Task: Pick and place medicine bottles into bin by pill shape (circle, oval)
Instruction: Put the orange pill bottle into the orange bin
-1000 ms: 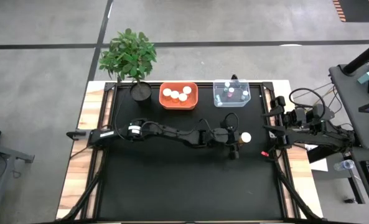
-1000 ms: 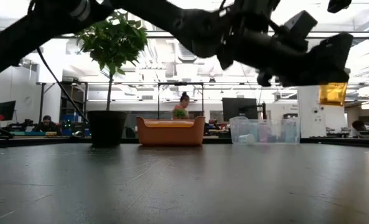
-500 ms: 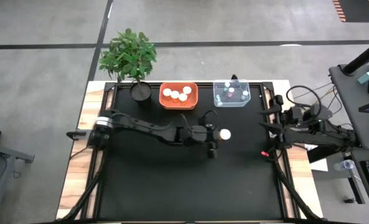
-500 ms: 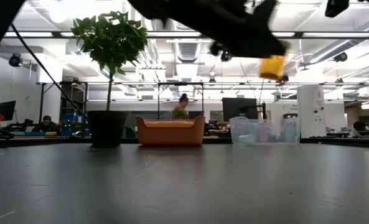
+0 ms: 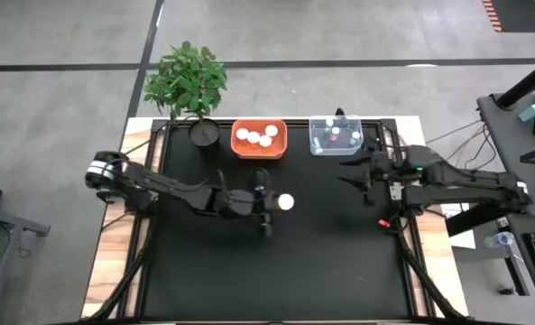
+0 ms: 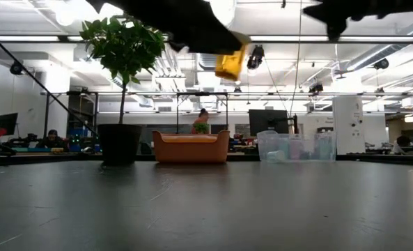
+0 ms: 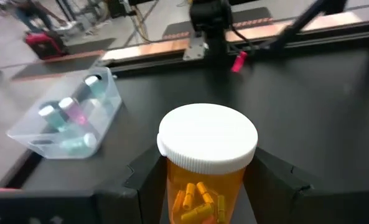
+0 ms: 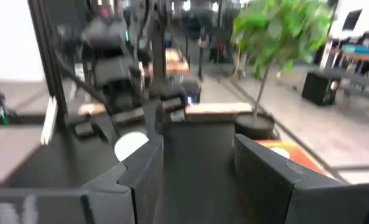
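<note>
My left gripper (image 5: 279, 202) is over the middle of the table, shut on an amber medicine bottle (image 7: 200, 193) with a white round cap (image 5: 286, 201) and orange oblong pills inside. The bottle shows high above the table in the low view (image 6: 230, 63). The orange bin (image 5: 259, 138) at the far edge holds several white-capped bottles. The clear bin (image 5: 336, 135) beside it holds several tiny bottles. My right gripper (image 5: 361, 173) is open and empty, over the table's right part, near the clear bin. My left gripper pinches the bottle's amber body (image 7: 183, 186) just below the cap, one finger (image 7: 144, 183) on each side. The fingers come about level from the table's left. The bottle is lifted clear of the table, slightly tilted, cap up.
A potted green plant (image 5: 188, 81) stands at the far left corner, next to the orange bin. The black mat (image 5: 276, 271) covers the table. People and desks show in the room beyond the far edge.
My left gripper has carried the amber bottle from the table's right part toward its left, to the middle, and the bottle has risen in the low view. My right arm has reached in from the right edge toward the table's left and far side.
</note>
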Robot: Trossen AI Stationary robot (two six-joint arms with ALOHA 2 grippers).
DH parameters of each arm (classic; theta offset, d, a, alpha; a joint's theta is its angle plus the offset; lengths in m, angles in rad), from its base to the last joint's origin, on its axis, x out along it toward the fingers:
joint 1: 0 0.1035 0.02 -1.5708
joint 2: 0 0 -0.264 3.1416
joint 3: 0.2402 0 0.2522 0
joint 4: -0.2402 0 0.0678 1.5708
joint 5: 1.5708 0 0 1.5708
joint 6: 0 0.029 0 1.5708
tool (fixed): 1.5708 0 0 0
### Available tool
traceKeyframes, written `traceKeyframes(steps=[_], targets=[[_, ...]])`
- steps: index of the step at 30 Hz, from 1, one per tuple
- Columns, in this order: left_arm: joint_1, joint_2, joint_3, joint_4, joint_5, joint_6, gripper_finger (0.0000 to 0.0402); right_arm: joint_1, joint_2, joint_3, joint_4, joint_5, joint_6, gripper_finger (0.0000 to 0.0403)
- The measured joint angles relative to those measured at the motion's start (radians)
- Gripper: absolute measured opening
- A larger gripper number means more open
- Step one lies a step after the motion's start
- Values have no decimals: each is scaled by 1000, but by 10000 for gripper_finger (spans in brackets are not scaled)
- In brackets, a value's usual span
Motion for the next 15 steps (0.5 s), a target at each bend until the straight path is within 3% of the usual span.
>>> traceKeyframes(steps=[4,10,15], targets=[[-10,-97,-103,2,44,-72,166,10,144,46,3,-19,-45,185],[-11,-209,-232,6,137,-178,166,45,337,143,-6,-155,-152,185],[-11,-271,-311,4,213,-259,166,91,471,266,0,-168,-246,185]])
